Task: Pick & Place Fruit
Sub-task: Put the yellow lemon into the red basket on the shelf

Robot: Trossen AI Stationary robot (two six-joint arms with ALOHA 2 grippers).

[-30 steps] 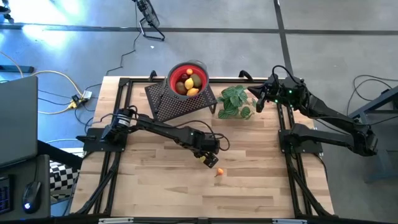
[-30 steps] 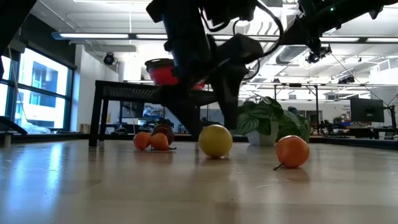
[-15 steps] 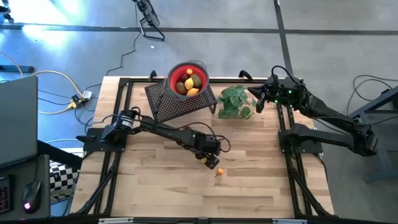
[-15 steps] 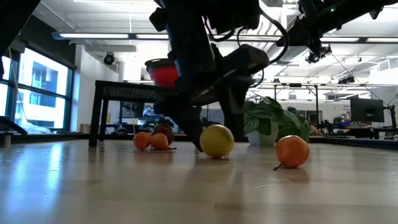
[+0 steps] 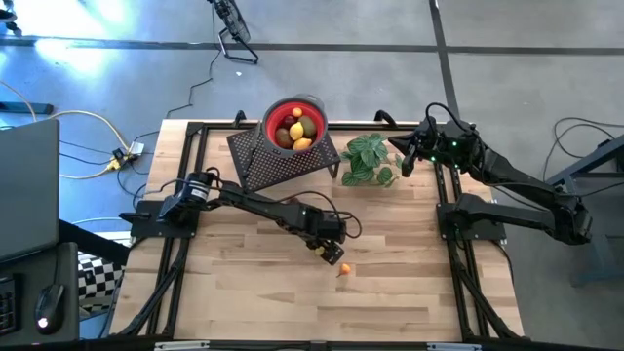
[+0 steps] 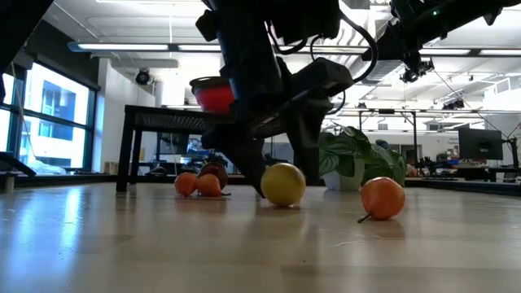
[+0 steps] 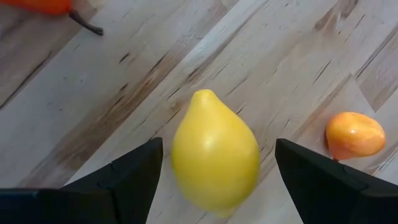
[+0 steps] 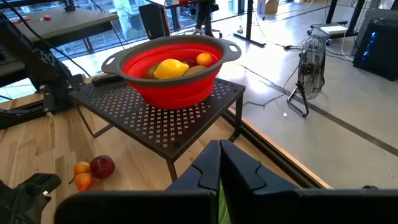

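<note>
We see a yellow lemon (image 7: pixel 215 157) on the pale, streaky-grained wooden table (image 7: pixel 93 99), between two dark fingers (image 7: pixel 127 177). An orange fruit (image 6: pixel 383 198) with a dark stem lies near it, and a smaller orange-yellow one (image 7: pixel 355 134) too. The red bowl (image 8: pixel 171 73) has a grey rim and sits on a black rack (image 8: pixel 155 115) patterned with small cross-shaped holes. The plant (image 5: pixel 370 159) has green leaves with paler veins.

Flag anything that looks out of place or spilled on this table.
Loose fruit lies on the wooden table instead of in the red bowl on the black mesh stand: a lemon between the open left claw's fingers, an orange beside it, and small pieces by the stand. Nothing looks damaged.
</note>
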